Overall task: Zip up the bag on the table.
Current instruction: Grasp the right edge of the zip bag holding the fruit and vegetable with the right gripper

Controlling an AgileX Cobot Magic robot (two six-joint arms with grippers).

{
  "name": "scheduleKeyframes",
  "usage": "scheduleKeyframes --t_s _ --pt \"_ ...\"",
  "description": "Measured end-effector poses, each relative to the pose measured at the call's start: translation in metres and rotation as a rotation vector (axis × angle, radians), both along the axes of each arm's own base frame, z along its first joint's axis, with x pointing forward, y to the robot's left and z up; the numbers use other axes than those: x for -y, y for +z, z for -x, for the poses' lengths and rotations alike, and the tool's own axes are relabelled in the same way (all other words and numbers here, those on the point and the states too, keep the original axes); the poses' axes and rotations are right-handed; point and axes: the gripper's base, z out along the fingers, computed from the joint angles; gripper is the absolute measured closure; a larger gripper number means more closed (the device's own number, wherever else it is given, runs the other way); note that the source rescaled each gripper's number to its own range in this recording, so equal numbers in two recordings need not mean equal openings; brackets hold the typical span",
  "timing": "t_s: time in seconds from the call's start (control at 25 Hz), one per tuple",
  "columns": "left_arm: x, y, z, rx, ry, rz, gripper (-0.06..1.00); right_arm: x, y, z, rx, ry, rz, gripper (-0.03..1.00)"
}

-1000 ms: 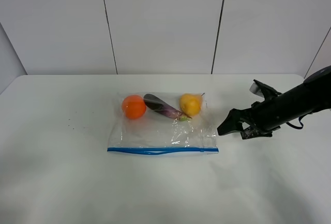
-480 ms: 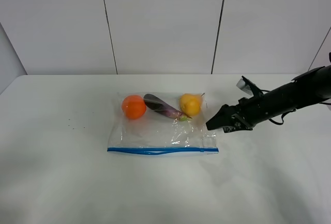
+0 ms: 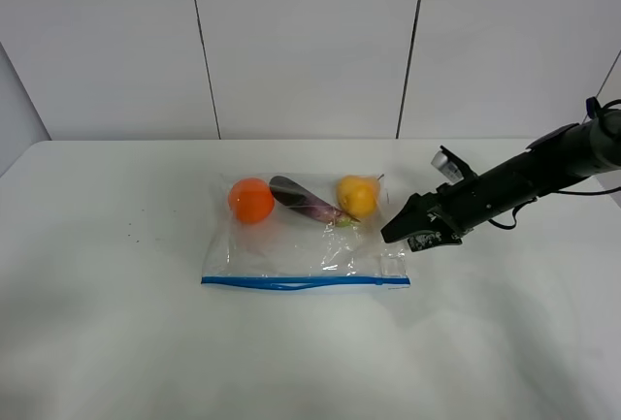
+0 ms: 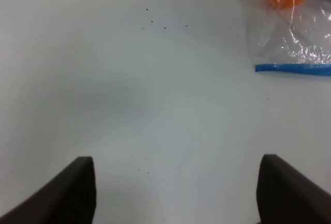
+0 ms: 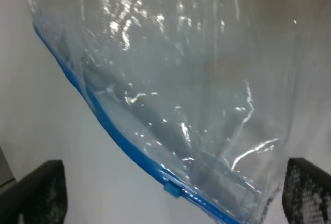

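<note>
The clear bag (image 3: 303,245) lies flat on the white table (image 3: 116,323), its blue zipper strip (image 3: 306,282) along the near edge. An orange (image 3: 251,200), a purple eggplant (image 3: 309,201) and a yellow pear (image 3: 357,195) show through it. My right gripper (image 3: 402,235) is open and empty at the bag's right edge. In the right wrist view its gripper (image 5: 173,185) hangs over the bag (image 5: 196,79), the zipper strip (image 5: 111,125) and its blue slider (image 5: 172,188). My left gripper (image 4: 176,193) is open and empty, away from the bag's left corner (image 4: 289,43).
White wall panels (image 3: 301,42) stand behind the table's far edge. Small dark specks (image 3: 136,238) lie on the tabletop left of the bag. The right arm (image 3: 524,177) stretches in from the right edge of the exterior view.
My right arm has reached left and slightly back, bringing its open gripper from beside the bag to the bag's right edge. The bag has not moved.
</note>
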Motion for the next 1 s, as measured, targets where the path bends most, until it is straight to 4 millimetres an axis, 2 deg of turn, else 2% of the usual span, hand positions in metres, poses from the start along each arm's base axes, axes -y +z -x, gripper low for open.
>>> scheduleKeyframes --t_s 0.56,0.84,1.0 --pt "0.0 0.0 0.0 0.0 -0.001 0.001 0.06 -0.001 -0.023 0.001 -0.026 0.03 -0.062 0.05" --pt "0.0 0.0 0.0 0.0 -0.001 0.001 0.06 -0.003 -0.023 0.003 -0.043 0.046 -0.098 0.05" --pt "0.0 0.0 0.0 0.0 -0.001 0.001 0.06 -0.004 -0.03 0.005 -0.069 0.047 -0.119 0.05"
